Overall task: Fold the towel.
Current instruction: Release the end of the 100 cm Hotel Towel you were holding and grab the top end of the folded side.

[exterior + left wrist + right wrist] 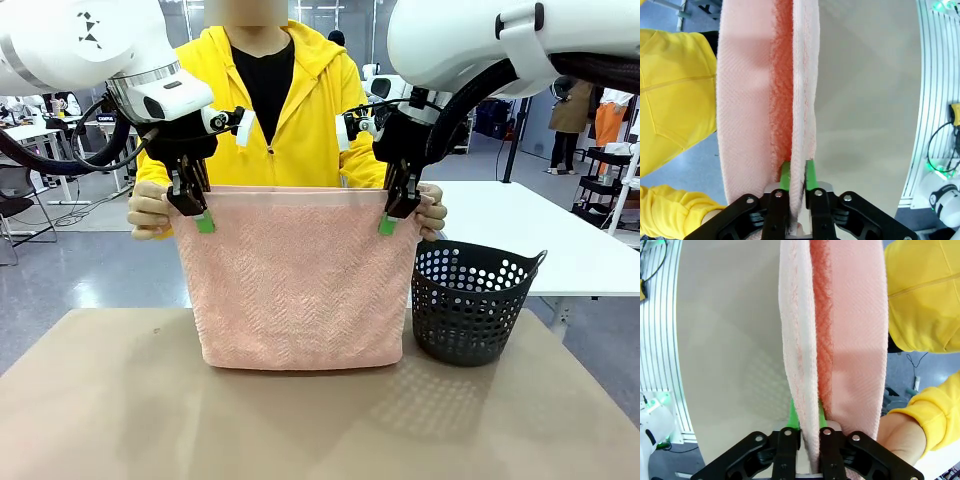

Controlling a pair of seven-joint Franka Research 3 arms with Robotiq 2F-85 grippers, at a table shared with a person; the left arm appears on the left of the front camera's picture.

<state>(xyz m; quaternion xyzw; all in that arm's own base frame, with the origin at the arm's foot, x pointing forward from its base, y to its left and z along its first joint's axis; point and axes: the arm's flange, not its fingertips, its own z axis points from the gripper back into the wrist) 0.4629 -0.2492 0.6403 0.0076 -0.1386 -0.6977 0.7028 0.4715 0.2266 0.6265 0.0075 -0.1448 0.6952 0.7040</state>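
1. Table nearest; towel hung doubled above it, hem low.
2. Left jaws and right jaws each pinched a top corner; top edge ran level between them, person's hands just behind.

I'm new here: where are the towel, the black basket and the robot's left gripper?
towel point(300, 290), front view, middle of its hanging face.
black basket point(465, 315), front view, its perforated side wall.
left gripper point(200, 216), front view, between its green-padded fingertips.

Basket and onlooker
A black perforated basket stands upright at the tan surface's far right edge. Behind are a white table and a person's yellow hooded jacket.
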